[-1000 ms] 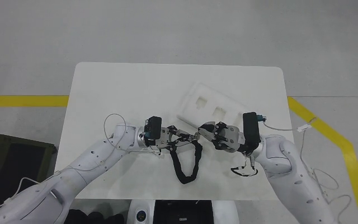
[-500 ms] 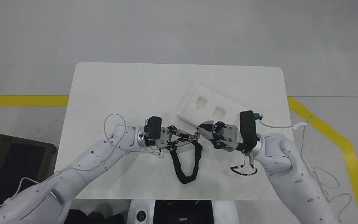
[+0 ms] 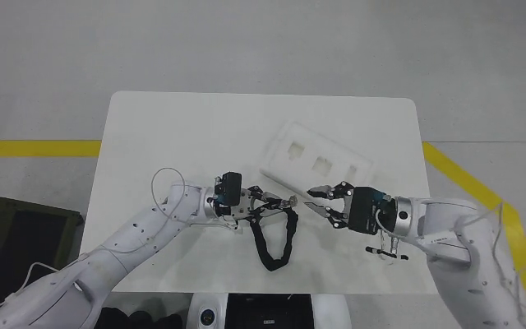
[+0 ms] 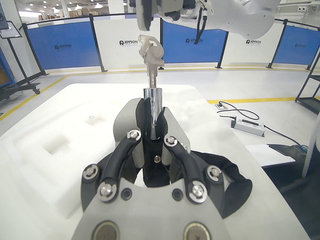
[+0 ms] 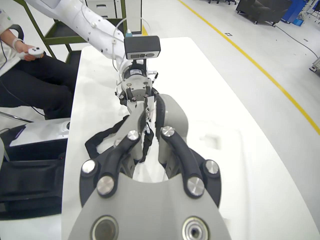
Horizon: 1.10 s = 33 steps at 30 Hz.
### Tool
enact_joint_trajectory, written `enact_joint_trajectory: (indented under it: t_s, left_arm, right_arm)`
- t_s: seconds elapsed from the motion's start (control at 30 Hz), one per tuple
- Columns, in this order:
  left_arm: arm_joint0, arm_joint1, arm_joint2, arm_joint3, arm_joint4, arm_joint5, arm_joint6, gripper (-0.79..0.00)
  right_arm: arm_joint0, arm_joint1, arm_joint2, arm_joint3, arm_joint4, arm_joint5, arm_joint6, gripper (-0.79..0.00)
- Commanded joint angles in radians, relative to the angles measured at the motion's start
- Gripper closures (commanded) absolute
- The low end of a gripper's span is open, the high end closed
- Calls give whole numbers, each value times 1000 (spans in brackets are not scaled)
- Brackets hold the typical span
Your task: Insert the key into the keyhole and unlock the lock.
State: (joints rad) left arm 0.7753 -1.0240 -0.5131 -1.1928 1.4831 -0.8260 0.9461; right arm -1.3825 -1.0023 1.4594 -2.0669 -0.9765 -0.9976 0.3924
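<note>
My left gripper [image 3: 267, 203] is shut on the chrome lock cylinder [image 4: 153, 112], holding it well above the table with its open end toward the right arm. The silver key [image 4: 151, 57] sticks out of the cylinder's keyhole, with its ring at the head. From the lock, the black fabric-covered cable [image 3: 275, 243] hangs in a loop onto the table. My right gripper [image 3: 315, 201] is open, a short gap to the right of the key [image 3: 289, 200], touching nothing. In the right wrist view the key [image 5: 147, 116] shows between the spread fingers [image 5: 172, 111].
A white foam tray [image 3: 320, 156] with square pockets lies tilted behind the grippers. The white table [image 3: 164, 132] has bare room at the left and along the back. The table's front edge is close below the cable loop.
My right gripper has let go of the key, opened and drawn back to the right, with its wrist turned. The left gripper has kept still with the lock.
</note>
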Motion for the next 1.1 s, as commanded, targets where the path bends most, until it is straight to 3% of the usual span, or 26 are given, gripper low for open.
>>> enact_joint_trajectory:
  t_s: [0.0, 0.3, 0.73, 0.87, 1.07]
  left_arm:
    - [2, 3, -11, 4, -13, -44, -17, 0]
    - [11, 5, -39, 7, -71, -131, -83, 0]
    - [13, 1, -48, 11, -73, -138, -90, 0]
    - [13, 1, -48, 11, -73, -138, -90, 0]
    - [13, 1, -48, 11, -73, -138, -90, 0]
  right_arm:
    - [3, 6, 8, -13, -39, -15, 31, -785]
    - [40, 37, -23, -45, -99, -15, 106, -785]
    - [40, 37, -34, -33, -109, -9, 111, -785]
    - [113, 50, -111, -60, -215, -15, 99, -785]
    - [259, 86, -244, -4, -487, -15, -95, -785]
